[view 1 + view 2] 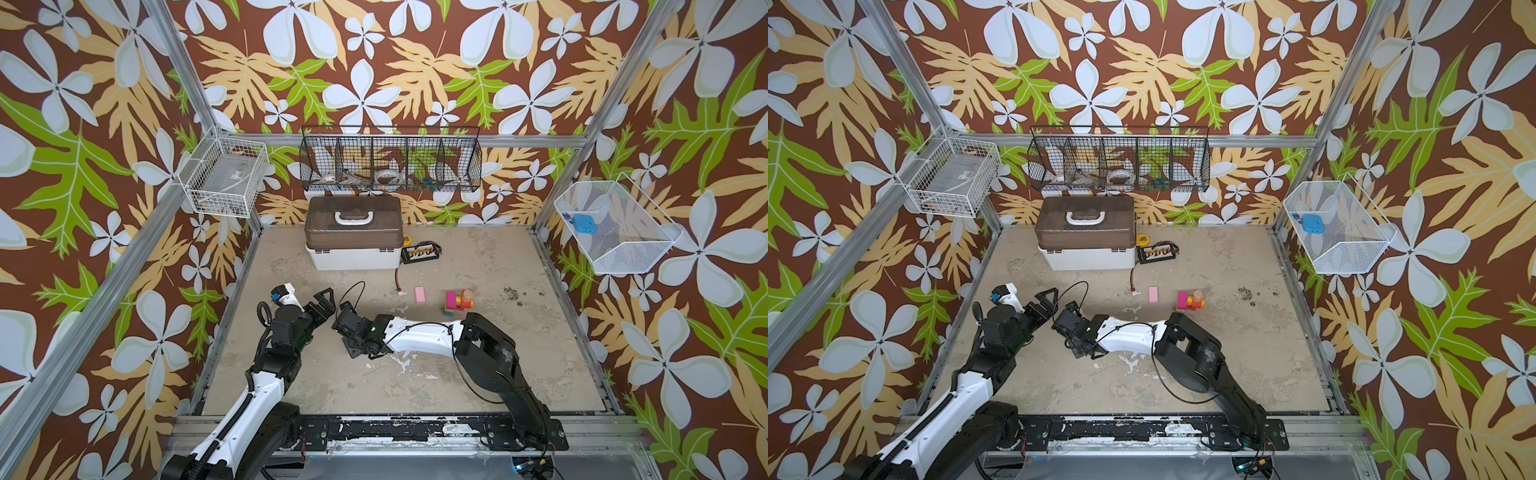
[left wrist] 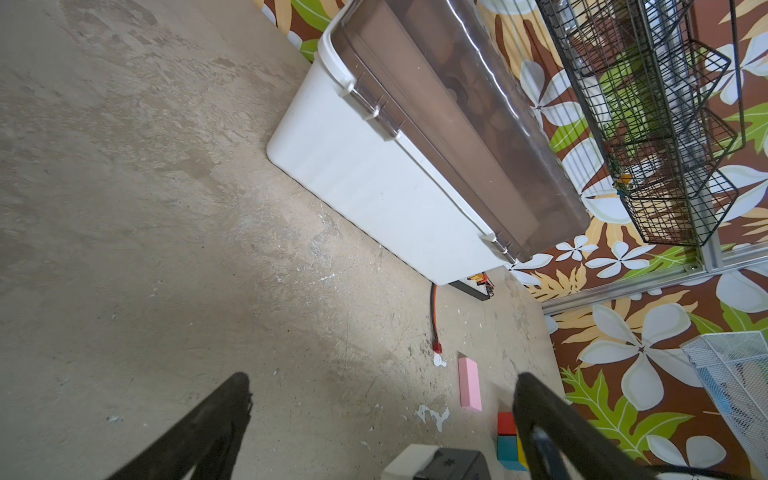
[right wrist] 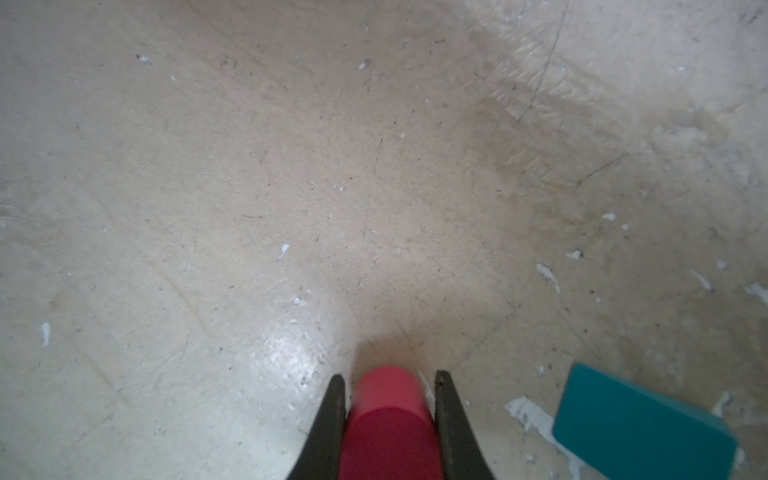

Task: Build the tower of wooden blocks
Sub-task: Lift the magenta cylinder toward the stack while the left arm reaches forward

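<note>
The right pincer (image 3: 390, 375) is clamped on a crimson wooden cylinder (image 3: 390, 419), whose long axis seems to point straight out from it. In both top views this pincer reaches across toward the left. The small multicoloured block tower (image 1: 457, 305) therefore stands well off to its right on the bench (image 1: 519, 353), just beyond its own elbow. The left pincer (image 2: 382, 378) gapes wide and empty, farther still from the tower.

- toolbox (image 1: 353, 239) sitting at back of table (image 1: 519, 332), left of ctr; wire rack (image 1: 390, 162) hanging on wall above it
- circuit board (image 1: 420, 252) lying just right of toolbox
- lone block (image 1: 420, 294) lying in front of board, left of tower (image 1: 457, 305), apart from it
- cylinder (image 3: 388, 399) sitting btwn fingers of right gripper (image 3: 390, 376); slab block (image 3: 644, 424) lying near it, not touching
</note>
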You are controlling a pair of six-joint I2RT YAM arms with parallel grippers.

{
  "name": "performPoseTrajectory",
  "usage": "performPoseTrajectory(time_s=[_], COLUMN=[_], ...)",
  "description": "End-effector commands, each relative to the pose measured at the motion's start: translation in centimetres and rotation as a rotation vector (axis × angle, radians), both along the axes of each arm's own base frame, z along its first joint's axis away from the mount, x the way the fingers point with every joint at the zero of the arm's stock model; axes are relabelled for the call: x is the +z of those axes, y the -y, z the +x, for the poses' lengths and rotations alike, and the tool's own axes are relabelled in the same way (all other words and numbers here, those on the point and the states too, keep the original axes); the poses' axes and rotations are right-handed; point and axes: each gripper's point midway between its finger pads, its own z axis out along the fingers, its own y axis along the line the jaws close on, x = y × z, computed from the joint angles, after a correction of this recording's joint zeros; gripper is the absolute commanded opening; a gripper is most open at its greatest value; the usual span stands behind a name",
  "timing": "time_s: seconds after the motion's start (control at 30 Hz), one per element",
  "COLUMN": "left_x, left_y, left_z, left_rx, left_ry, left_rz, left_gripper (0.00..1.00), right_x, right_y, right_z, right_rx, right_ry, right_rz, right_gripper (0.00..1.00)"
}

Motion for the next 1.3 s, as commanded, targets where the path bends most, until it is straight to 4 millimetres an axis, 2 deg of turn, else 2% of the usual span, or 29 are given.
performPoseTrajectory(time_s=[0.0, 0.17, 0.27, 0.37, 0.43, 0.53, 0.67, 0.73, 0.83, 0.9, 1.03, 1.27], left_x=[1.4, 3.9, 5.1, 6.2, 6.9, 7.4, 7.1, 6.7, 5.8, 5.6, 5.5, 6.4], left_y=[0.6, 3.6, 5.1, 7.4, 9.7, 13.6, 17.3, 18.5, 19.3, 19.4, 19.3, 18.4], left_z=[0.2, -0.4, -0.8, -1.3, -1.7, -2.8, -3.5, -3.5, -3.1, -2.9, -2.9, -3.2], left_rx=[-0.038, -0.218, -0.299, -0.385, -0.447, -0.547, -0.634, -0.662, -0.677, -0.674, -0.671, -0.632], left_ry=[0.063, 0.186, 0.243, 0.282, 0.307, 0.335, 0.331, 0.319, 0.288, 0.275, 0.271, 0.302], left_rz=[-0.01, -0.033, -0.045, -0.02, 0.025, 0.11, 0.21, 0.236, 0.257, 0.259, 0.257, 0.254], left_gripper=[1.0, 1.0, 1.0, 1.0, 1.0, 1.0, 1.0, 1.0, 1.0, 1.0, 1.0, 1.0], right_x=[1.4, 6.1, 10.4, 13.9, 15.8, 17.1, 16.4, 15.4, 13.9, 13.1, 12.2, 10.3], right_y=[0.5, 2.4, 5.1, 8.7, 11.8, 16.6, 21.9, 24.4, 26.5, 27.0, 26.8, 27.6], right_z=[0.1, 0.0, 0.5, 1.6, 2.8, 4.8, 7.1, 8.2, 9.0, 9.3, 9.7, 10.5], right_rx=[-0.01, -0.015, -0.038, -0.073, -0.118, -0.193, -0.281, -0.332, -0.375, -0.389, -0.393, -0.429], right_ry=[0.018, 0.073, 0.129, 0.158, 0.183, 0.204, 0.174, 0.153, 0.118, 0.098, 0.082, 0.071], right_rz=[-0.002, 0.028, 0.026, 0.039, 0.037, 0.036, 0.054, 0.068, 0.075, 0.071, 0.057, -0.017], right_gripper=[0.14, 0.12, 0.12, 0.12, 0.12, 0.12, 0.11, 0.11, 0.09, 0.08, 0.06, 0.06])
